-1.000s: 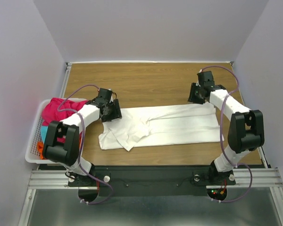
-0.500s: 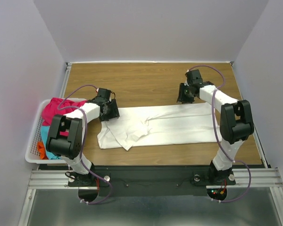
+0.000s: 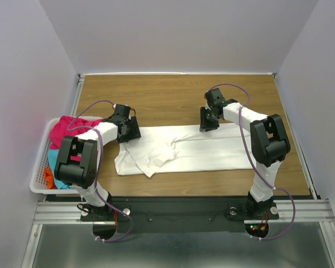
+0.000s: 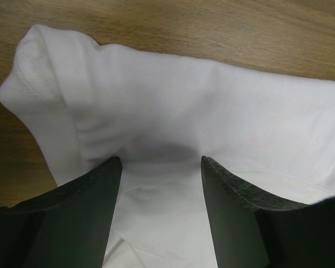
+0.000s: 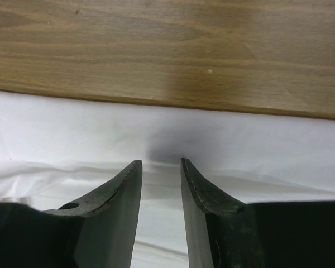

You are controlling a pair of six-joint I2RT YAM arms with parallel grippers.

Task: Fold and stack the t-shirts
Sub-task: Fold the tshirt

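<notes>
A white t-shirt point(image 3: 201, 148) lies spread lengthwise across the wooden table, its left part bunched in folds. My left gripper point(image 3: 132, 132) is open at the shirt's far left corner. In the left wrist view its fingertips point(image 4: 161, 163) straddle white cloth point(image 4: 173, 106) beside a sleeve hem. My right gripper point(image 3: 207, 124) hangs over the shirt's far edge near the middle. In the right wrist view its jaws point(image 5: 161, 163) stand a narrow gap apart over the cloth point(image 5: 72, 139), nothing pinched. Magenta point(image 3: 64, 131), cyan point(image 3: 53, 154) and orange point(image 3: 47, 177) shirts lie in the basket.
A white lattice basket point(image 3: 38, 170) stands on the table at its left edge. Bare wood point(image 3: 173, 97) lies beyond the shirt, up to the back wall. A narrow strip of wood point(image 3: 212, 181) runs between the shirt and the near edge.
My right gripper has moved left along the shirt's far edge and come down onto it. The left gripper has shifted only slightly left. The shirt has barely moved.
</notes>
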